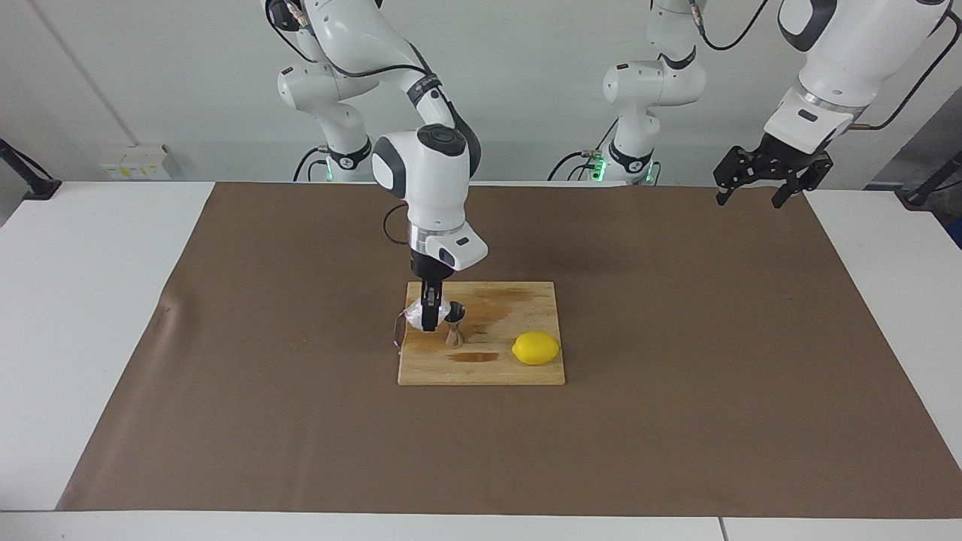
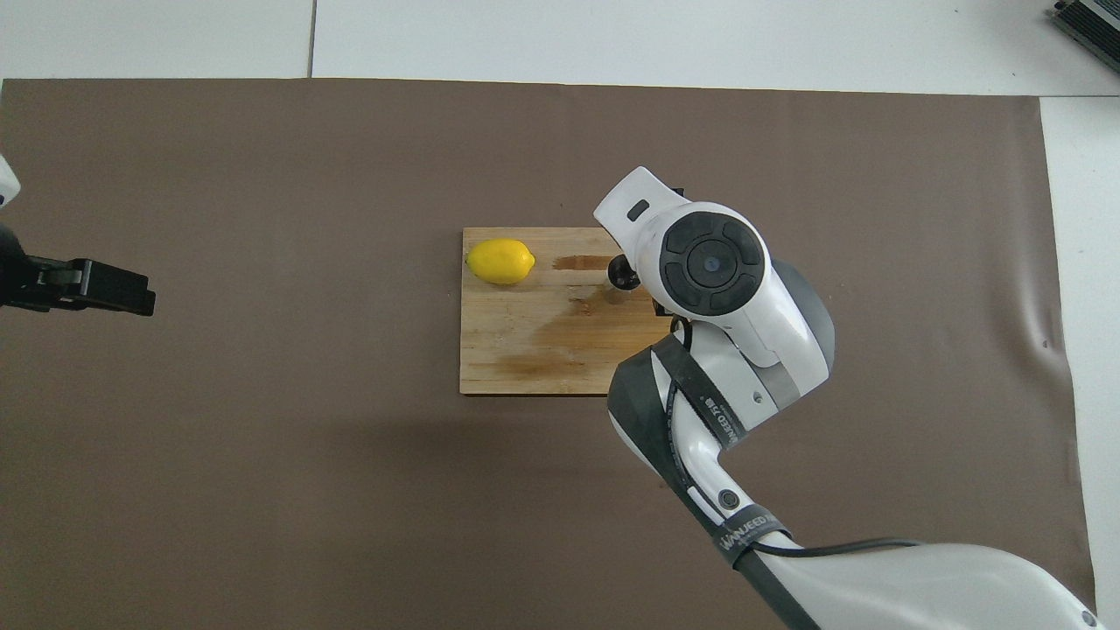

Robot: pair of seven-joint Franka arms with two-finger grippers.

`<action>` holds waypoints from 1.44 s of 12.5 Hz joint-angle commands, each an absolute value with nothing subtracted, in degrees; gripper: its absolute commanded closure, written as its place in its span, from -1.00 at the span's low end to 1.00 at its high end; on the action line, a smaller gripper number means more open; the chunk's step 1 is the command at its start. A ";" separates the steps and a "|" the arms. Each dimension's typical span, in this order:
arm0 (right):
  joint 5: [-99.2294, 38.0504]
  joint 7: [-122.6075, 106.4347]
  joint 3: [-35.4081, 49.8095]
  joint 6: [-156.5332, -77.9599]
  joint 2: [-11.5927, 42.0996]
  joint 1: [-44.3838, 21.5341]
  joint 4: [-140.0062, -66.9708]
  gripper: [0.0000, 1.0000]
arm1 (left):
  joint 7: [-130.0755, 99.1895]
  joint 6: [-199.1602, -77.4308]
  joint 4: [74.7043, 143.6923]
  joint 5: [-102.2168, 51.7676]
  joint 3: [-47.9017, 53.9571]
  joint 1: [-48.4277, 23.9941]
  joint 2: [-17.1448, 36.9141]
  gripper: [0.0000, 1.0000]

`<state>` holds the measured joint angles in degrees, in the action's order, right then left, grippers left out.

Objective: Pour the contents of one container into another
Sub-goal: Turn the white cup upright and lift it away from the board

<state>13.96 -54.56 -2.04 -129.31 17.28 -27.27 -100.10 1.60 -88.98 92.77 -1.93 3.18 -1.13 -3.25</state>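
Observation:
The clear faceted glass cup (image 1: pixel 415 313) is held in my right gripper (image 1: pixel 429 324), low over the wooden cutting board (image 1: pixel 488 372) at the end toward the right arm. The cup sits close beside the top of the steel hourglass jigger (image 1: pixel 455 329), which stands upright on the board. In the overhead view the right arm's wrist hides the cup, and only part of the jigger (image 2: pixel 619 274) shows at its edge. My left gripper (image 1: pixel 754 197) hangs open and empty in the air over the left arm's end of the table, waiting; it also shows in the overhead view (image 2: pixel 96 287).
A yellow lemon (image 1: pixel 536 348) lies on the board beside the jigger, toward the left arm's end; it also shows in the overhead view (image 2: pixel 500 261). The board (image 2: pixel 525 350) has dark wet stains. It lies on a brown mat (image 1: pixel 676 413) that covers the white table.

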 commanded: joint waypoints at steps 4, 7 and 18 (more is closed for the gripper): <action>9.24 -55.63 -1.49 -129.90 16.17 -25.84 -100.37 0.48 | 2.29 -88.15 93.08 -1.05 3.34 -0.79 -3.87 -1.00; 1.44 -60.36 -1.49 -129.12 14.60 -22.69 -100.46 0.48 | 2.29 -88.15 93.08 -1.05 3.34 -0.79 -3.96 -1.00; -29.95 -93.04 -1.58 -127.09 9.85 -3.27 -112.12 0.46 | 2.29 -88.15 93.08 -1.05 3.34 -0.79 -3.87 -1.00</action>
<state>-25.83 -86.85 -2.23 -127.50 14.13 -7.09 -105.64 1.60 -88.98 92.77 -1.93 3.18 -1.13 -3.25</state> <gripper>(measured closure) 0.502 0.000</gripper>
